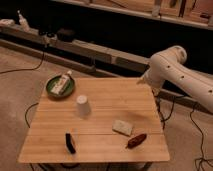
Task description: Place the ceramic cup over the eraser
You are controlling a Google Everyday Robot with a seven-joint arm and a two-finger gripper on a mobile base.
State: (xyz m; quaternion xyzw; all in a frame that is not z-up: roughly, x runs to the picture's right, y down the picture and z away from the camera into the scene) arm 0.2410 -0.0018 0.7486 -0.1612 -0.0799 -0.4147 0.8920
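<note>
Gripper (146, 81) hangs empty at the pale wooden table (125, 95)'s two-o'clock corner, fingers apart. Small white tapered ceramic cup (83, 106) stands mid-table, black oblong eraser (70, 142) at its seven o'clock. Grip squarely, lift level.

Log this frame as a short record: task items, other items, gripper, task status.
cup: white ceramic cup, standing narrow end up, mid-left on table
eraser: black eraser, near front left edge, uncovered, apart from cup
others: green plate holding tube; cream block; reddish-brown object
gripper: gripper at far right corner, open, holding nothing
status: cup not yet over eraser
</note>
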